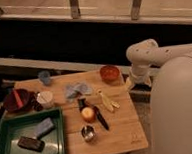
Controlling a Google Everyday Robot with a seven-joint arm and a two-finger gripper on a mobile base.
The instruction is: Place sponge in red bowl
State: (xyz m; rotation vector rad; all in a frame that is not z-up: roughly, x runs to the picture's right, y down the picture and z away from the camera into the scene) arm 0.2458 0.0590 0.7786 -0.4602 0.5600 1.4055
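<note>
The sponge (44, 127), a pale blue-grey block, lies in the green tray (8, 129) at the front left, next to a dark brown block (30, 143). The red bowl (109, 72) stands empty near the table's far right corner. My white arm bends down at the right. Its gripper (132, 82) hangs beside the table's right edge, just right of the red bowl and far from the sponge. Nothing shows in it.
On the wooden table (121, 134) are a blue cup (44, 76), a blue cloth (78, 89), a dark maroon dish (17, 99), a white cup (45, 98), an orange fruit (87, 114), a black utensil (101, 120), yellow pieces (107, 100) and a metal cup (87, 134).
</note>
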